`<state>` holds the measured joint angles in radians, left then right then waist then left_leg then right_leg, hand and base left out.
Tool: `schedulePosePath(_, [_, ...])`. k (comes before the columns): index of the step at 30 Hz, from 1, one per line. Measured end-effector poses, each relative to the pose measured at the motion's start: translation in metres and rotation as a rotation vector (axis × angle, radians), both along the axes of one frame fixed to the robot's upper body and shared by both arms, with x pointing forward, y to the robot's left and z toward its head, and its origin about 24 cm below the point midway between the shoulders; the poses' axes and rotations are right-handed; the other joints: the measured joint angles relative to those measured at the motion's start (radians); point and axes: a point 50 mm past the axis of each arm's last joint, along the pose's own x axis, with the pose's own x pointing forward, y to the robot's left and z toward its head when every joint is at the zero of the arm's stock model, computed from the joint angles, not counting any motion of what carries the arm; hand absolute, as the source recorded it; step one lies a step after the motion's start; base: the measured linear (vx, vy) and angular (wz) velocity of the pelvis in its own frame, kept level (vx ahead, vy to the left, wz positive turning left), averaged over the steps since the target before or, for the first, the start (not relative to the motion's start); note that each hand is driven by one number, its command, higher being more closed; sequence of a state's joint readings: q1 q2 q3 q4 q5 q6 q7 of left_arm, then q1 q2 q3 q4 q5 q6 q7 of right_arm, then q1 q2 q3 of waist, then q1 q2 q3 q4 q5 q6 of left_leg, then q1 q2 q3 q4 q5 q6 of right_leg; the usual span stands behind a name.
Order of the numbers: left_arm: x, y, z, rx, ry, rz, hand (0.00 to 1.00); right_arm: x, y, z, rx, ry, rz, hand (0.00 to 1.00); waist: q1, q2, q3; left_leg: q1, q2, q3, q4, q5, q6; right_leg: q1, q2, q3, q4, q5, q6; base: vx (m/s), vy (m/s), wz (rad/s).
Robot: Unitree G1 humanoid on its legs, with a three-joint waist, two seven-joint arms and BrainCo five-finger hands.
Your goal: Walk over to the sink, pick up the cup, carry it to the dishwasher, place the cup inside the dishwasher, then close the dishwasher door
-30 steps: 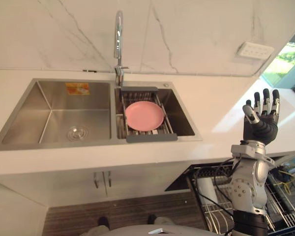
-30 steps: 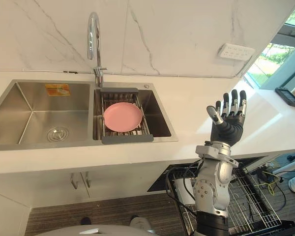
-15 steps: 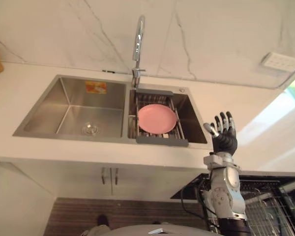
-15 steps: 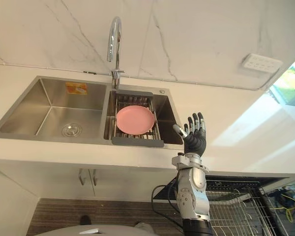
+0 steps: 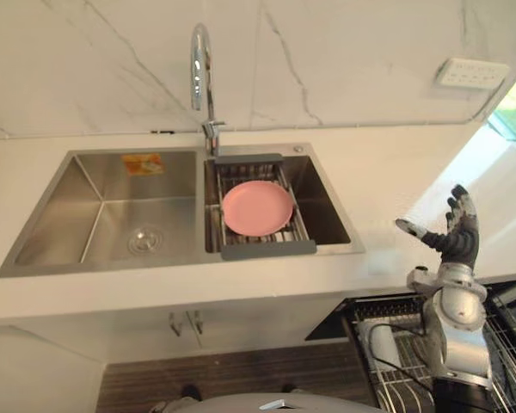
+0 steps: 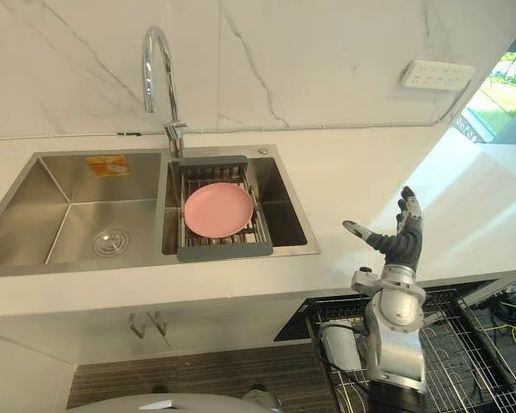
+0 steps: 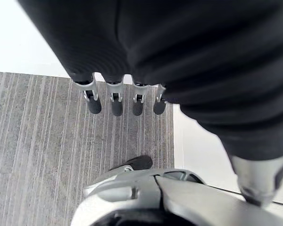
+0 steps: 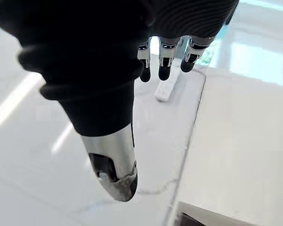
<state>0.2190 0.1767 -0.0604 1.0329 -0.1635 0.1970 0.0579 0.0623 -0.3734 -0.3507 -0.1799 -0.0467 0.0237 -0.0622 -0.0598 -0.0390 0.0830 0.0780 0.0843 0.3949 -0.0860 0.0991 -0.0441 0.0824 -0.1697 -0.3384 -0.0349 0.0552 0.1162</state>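
Observation:
The steel double sink [image 5: 112,215] is set into a white counter under a tall faucet [image 5: 200,69]. Its left basin is bare steel with a round drain [image 5: 144,240]. In the right basin a dark drain rack [image 5: 267,249] carries a pink plate [image 5: 257,207]. My right hand [image 5: 457,241] is raised over the counter's front edge, right of the sink, open, with straight fingers and the thumb out towards the sink; it holds nothing. In the left wrist view my left hand [image 7: 114,101] hangs open over the grey floor.
The dishwasher's wire rack [image 6: 464,344] stands pulled out below the counter at the lower right, under my right arm. A white wall socket [image 5: 471,73] sits on the marble wall at the right. Cabinet doors with handles [image 6: 146,325] are below the sink.
The camera has swung, shifting the whole scene. My right hand has turned edge-on with its thumb out and stands lower, at the counter's front edge instead of up over the counter.

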Motion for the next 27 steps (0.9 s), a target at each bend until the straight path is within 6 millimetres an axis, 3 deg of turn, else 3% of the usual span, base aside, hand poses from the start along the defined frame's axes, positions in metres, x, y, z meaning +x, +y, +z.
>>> schedulePosePath(3, [0.0, 0.0, 0.0, 0.004, 0.002, -0.014, 0.0, 0.012, 0.007, 0.007, -0.155, 0.075, 0.096, 0.0, -0.002, -0.002, 0.001, 0.017, 0.0, 0.005, 0.0, -0.007, -0.005, 0.019, 0.002, 0.001, -0.008, 0.011, 0.001, 0.09, -0.023, -0.09])
schedulePosePath(5, [0.001, 0.0, 0.0, 0.002, 0.003, -0.016, 0.0, 0.031, 0.017, 0.013, -0.29, 0.14, 0.201, 0.0, 0.002, -0.006, 0.003, 0.029, 0.0, 0.015, 0.0, -0.009, -0.004, 0.024, 0.002, 0.007, -0.009, 0.011, 0.001, 0.08, -0.009, -0.11])
schedulePosePath(9, [0.004, 0.001, 0.0, -0.011, 0.002, -0.029, 0.0, 0.049, 0.033, 0.015, -0.427, 0.225, 0.33, 0.0, 0.013, -0.009, 0.004, 0.029, -0.002, 0.012, 0.0, -0.01, -0.004, 0.027, 0.002, 0.002, -0.011, 0.011, 0.002, 0.04, -0.005, 0.02])
schedulePosePath(17, [0.006, 0.004, 0.001, -0.004, 0.013, -0.058, 0.0, 0.07, 0.047, 0.008, -0.515, 0.295, 0.423, 0.0, 0.025, -0.024, 0.009, 0.03, -0.017, -0.032, 0.0, -0.006, 0.003, 0.056, -0.006, -0.042, -0.021, 0.003, 0.012, 0.0, 0.008, 0.16])
schedulePosePath(27, [0.006, 0.006, 0.002, 0.005, 0.01, -0.041, 0.0, 0.09, 0.066, 0.018, -0.641, 0.274, 0.48, 0.0, 0.054, -0.037, 0.006, 0.007, -0.039, -0.082, 0.0, -0.003, 0.011, 0.069, -0.026, -0.1, -0.024, -0.001, 0.021, 0.01, 0.023, 0.15])
